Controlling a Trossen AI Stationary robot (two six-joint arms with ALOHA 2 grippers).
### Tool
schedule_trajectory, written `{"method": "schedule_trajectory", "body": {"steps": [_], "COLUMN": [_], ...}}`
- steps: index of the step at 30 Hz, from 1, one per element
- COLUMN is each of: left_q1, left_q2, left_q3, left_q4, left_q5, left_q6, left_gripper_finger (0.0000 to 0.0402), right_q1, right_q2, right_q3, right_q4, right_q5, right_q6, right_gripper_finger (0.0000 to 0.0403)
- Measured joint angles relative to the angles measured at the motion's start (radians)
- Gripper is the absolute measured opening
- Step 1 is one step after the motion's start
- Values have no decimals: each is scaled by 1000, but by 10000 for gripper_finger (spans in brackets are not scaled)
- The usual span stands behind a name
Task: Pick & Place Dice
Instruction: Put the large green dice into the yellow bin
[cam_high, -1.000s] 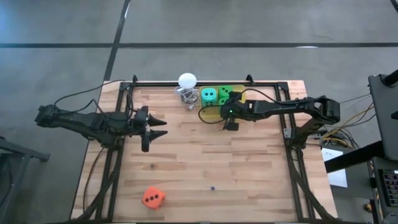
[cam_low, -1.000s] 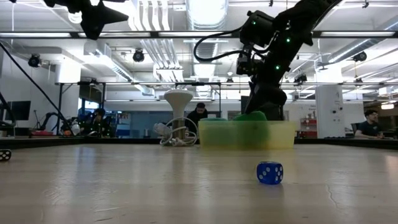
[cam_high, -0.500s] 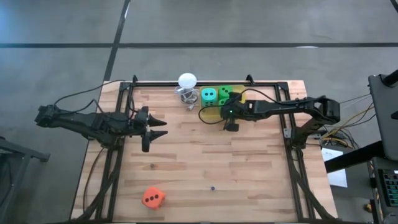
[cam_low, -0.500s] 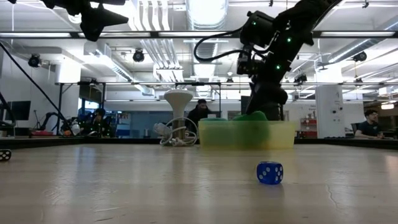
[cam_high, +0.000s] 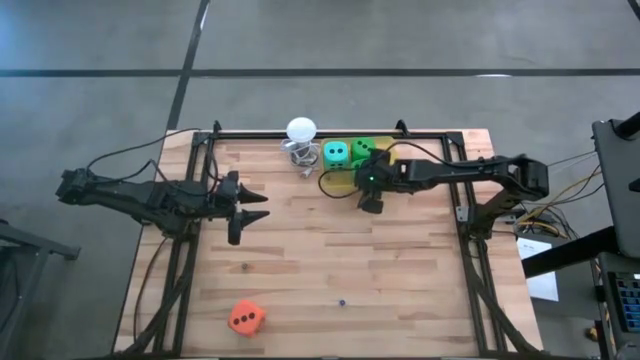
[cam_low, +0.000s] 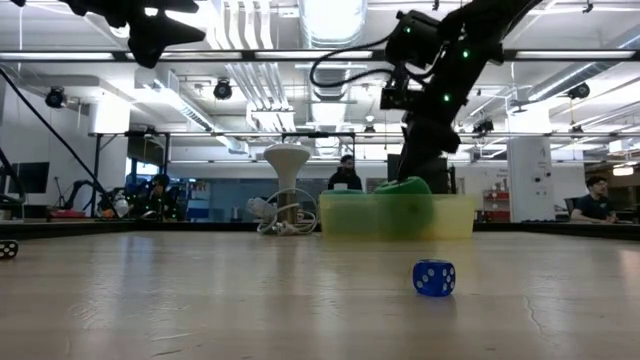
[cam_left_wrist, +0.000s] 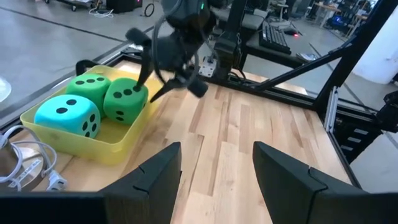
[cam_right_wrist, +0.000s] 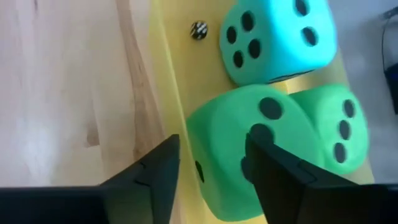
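Lighting: even, bright overhead; ceiling strip lights glare white in the low view. Shadows: soft, faint on the counter. Focus: low view's near counter blurred, small blue die fairly sharp; right wrist view soft, green die perhaps motion-blurred. Distortion: none evident at edges.

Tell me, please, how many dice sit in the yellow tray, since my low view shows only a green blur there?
Observer: Four. A teal die and two green dice sit packed together in the yellow tray, with a small black die beside them.
Operator: Is the right gripper holding one?
Observer: No. The right gripper is open, with one finger over the green die nearer the table's middle.
Operator: Where is the orange-red one?
Observer: The orange-red die lies alone on bare wood, far from the tray, on the side of the open left gripper.
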Motion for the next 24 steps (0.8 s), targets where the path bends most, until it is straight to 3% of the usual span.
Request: {"method": "schedule_trajectory", "body": {"steps": [8, 14, 24], "left_q1": [0, 0, 0], "left_q2": [0, -1, -1], "left_q3": [0, 0, 0], "left_q4": [-19, -51, -63], "left_q5": [3, 8, 11], "left_q6": [-1, -20, -28], "left_gripper_finger": [203, 203, 203], "right_q1": [8, 0, -88], "right_q2": [-58, -84, -40], "right_q3": [46, 45, 37], "right_q4": [-42, -80, -76], "right_q5": [-28, 31, 58], "right_q6": [22, 50, 19], "right_gripper_finger": [201, 198, 137]}}
